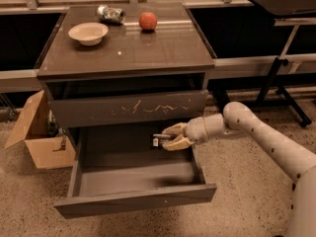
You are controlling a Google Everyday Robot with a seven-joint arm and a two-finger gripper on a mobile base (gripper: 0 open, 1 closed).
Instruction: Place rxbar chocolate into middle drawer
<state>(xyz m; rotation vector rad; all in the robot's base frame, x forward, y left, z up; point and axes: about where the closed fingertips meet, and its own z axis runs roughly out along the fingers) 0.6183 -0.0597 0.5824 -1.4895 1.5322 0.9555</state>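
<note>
Camera view shows the arm [256, 132] stretched in from the side, its jaws clamped on the rxbar chocolate [159, 141], held above the back right of the open middle drawer [133, 201], just below the scratched drawer [128, 108].

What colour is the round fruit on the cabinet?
The fruit is red-orange (camera view). The gripper holds the rxbar chocolate over the middle drawer.

Arm stretched left, end effector [166, 138] low, clamped shut
</note>
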